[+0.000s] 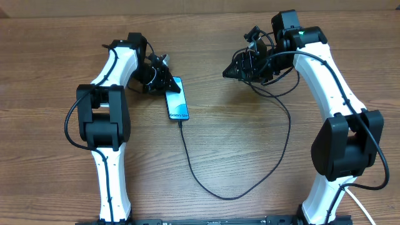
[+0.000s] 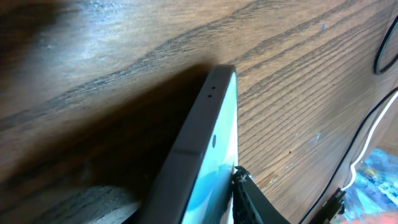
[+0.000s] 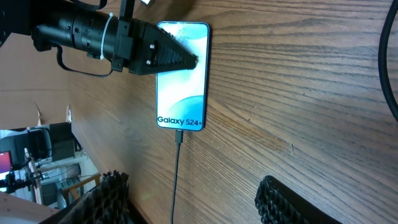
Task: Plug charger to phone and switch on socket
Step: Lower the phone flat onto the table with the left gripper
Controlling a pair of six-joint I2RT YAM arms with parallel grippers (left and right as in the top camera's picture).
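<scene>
At the left of centre above the wooden table [image 1: 237,144] the phone [image 1: 177,100] is held tilted, screen up and lit. The charger [image 3: 176,180] is already seated in its bottom port and runs off in a long loop toward the right arm. The left gripper [image 3: 186,59] holds the upper part of the phone between its fingers, seemingly to steady it. Its jaws stand a little open around the phone. The right gripper [image 3: 193,186] hangs above the table to the right of the phone with its jaws wide apart and nothing between them. The plugging step looks done, so the switch is what is left. The socket shows in none of the views and may be hidden under the right arm. The next move, I judge, calls for finding its red rocker and pressing it with one fingertip without dragging the cable.
</scene>
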